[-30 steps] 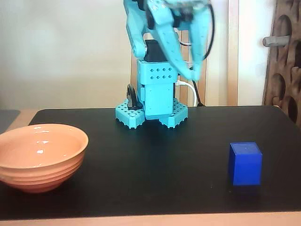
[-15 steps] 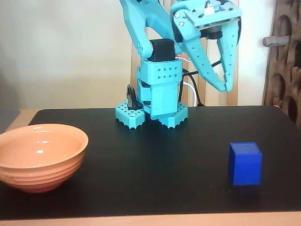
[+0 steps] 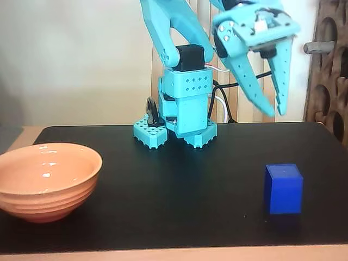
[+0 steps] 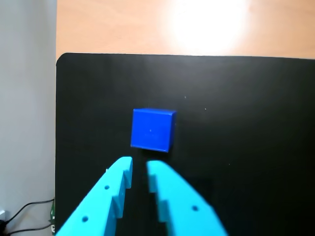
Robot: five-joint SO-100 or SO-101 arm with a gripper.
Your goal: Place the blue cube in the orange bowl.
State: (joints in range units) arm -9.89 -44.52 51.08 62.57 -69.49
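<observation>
The blue cube (image 3: 283, 189) stands on the black mat at the right in the fixed view, far from the orange bowl (image 3: 49, 182) at the left front, which holds nothing. My turquoise gripper (image 3: 275, 112) hangs in the air above and slightly behind the cube, fingers pointing down. In the wrist view the cube (image 4: 152, 129) lies just beyond the gripper (image 4: 138, 162), whose fingers stand a narrow gap apart with nothing between them. The bowl is out of the wrist view.
The arm's base (image 3: 179, 117) stands at the back middle of the black mat (image 3: 179, 185). Wooden slats and a brown carved panel (image 3: 330, 70) rise behind the table. The mat's edge (image 4: 57, 123) and a wooden tabletop (image 4: 147, 24) show in the wrist view.
The gripper has swung to the right and come forward, from above the base to over the cube's area. Its fingertips have parted slightly. Cube and bowl have not moved.
</observation>
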